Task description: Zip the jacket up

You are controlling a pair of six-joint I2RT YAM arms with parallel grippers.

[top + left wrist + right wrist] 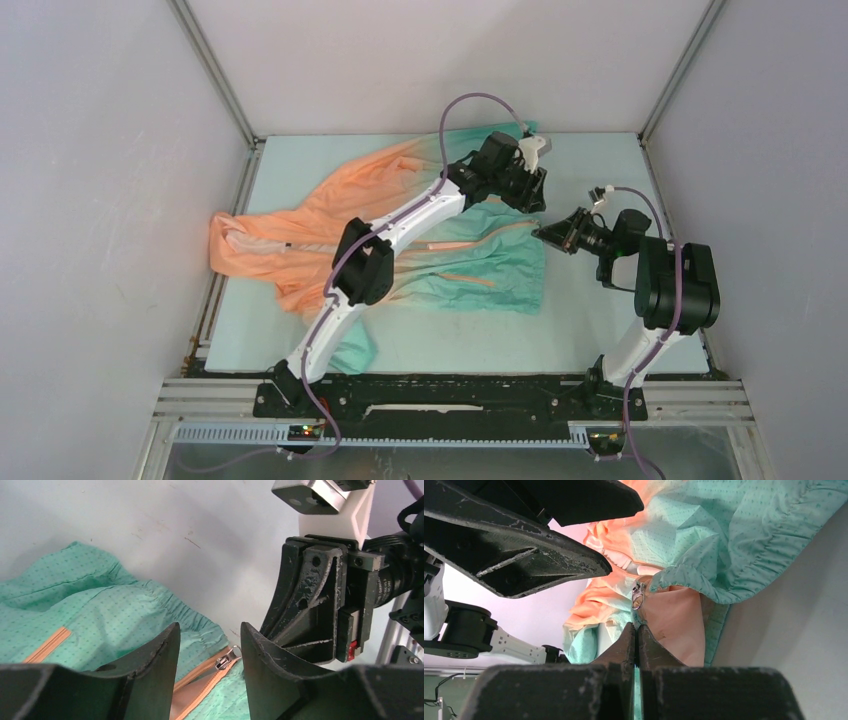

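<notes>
The jacket (300,228) lies spread on the table, peach-orange on the left and teal on the right. In the left wrist view its metal zipper slider (223,661) sits at the bottom end of the orange zipper tape, near the elastic hem. My left gripper (210,635) is open with one finger on either side of the slider, not touching it. My right gripper (637,627) is shut on the jacket's teal fabric just below the slider (638,596). From above, the left gripper (530,200) and the right gripper (541,233) meet at the jacket's right hem.
An orange pocket strip (47,645) runs across the teal cloth on the left. My right gripper's body (320,610) stands close beside the left fingers. A metal frame edges the table, with white walls around it.
</notes>
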